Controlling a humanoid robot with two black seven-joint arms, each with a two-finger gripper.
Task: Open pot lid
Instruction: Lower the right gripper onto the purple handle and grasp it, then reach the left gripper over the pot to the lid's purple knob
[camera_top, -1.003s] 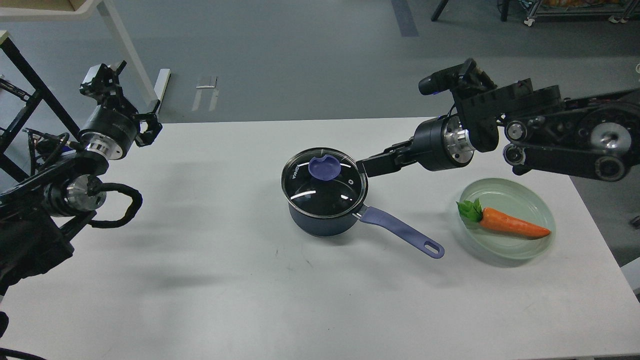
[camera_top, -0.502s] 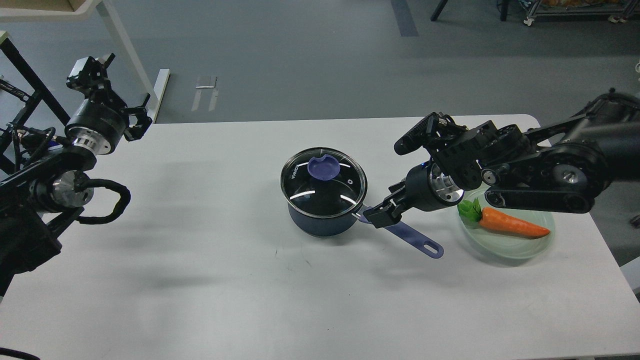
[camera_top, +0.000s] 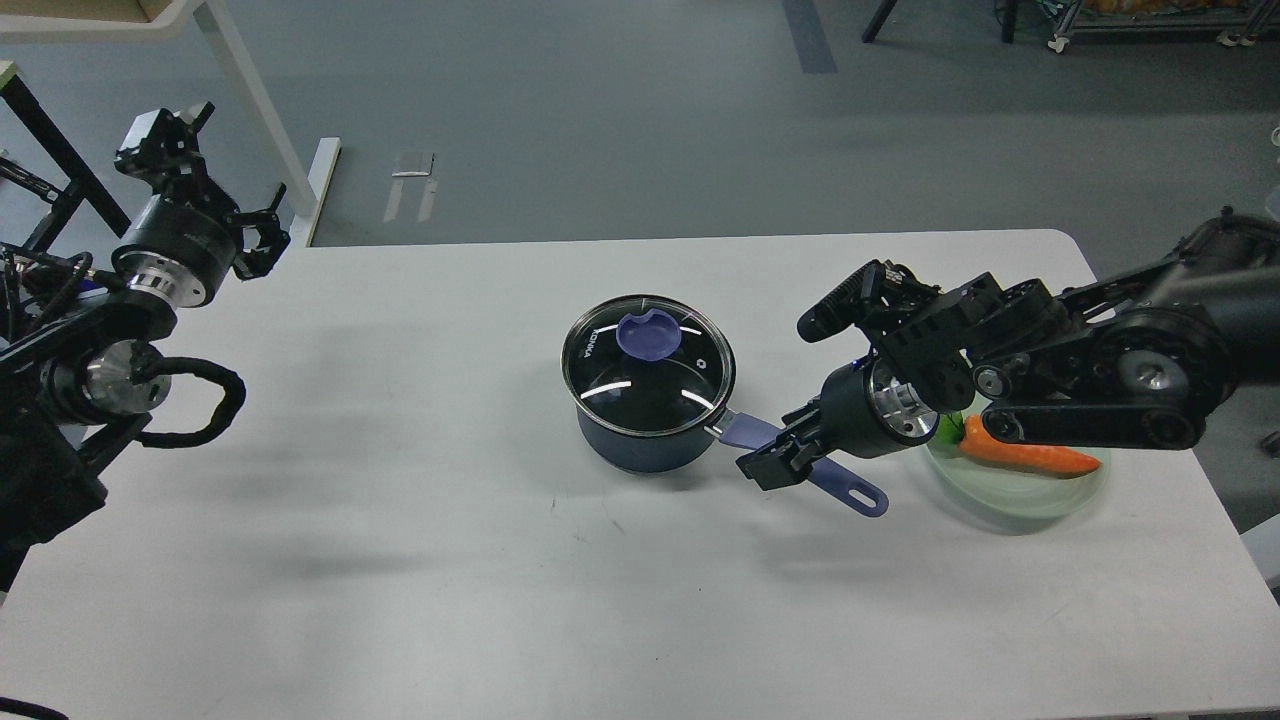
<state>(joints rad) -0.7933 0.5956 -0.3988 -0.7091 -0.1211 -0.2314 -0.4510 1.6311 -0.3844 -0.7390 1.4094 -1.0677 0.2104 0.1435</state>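
Note:
A dark blue pot (camera_top: 640, 450) stands at the middle of the white table (camera_top: 420, 560). Its glass lid (camera_top: 650, 385) with a purple knob (camera_top: 647, 335) sits closed on it. The pot's purple handle (camera_top: 858, 492) points to the front right. My right gripper (camera_top: 775, 462) is low over the middle of that handle and hides part of it; its fingers are dark and I cannot tell them apart. My left gripper (camera_top: 255, 240) is far off at the table's back left edge, open and empty.
A pale green plate (camera_top: 1010, 505) with an orange carrot (camera_top: 1025, 455) lies right of the pot, partly behind my right arm. A white table leg (camera_top: 255, 110) and black frame stand on the floor at the back left.
My right gripper has swung from beside the lid's right rim down and forward to the pot handle. My left arm has drawn back to the left. The lid has not moved.

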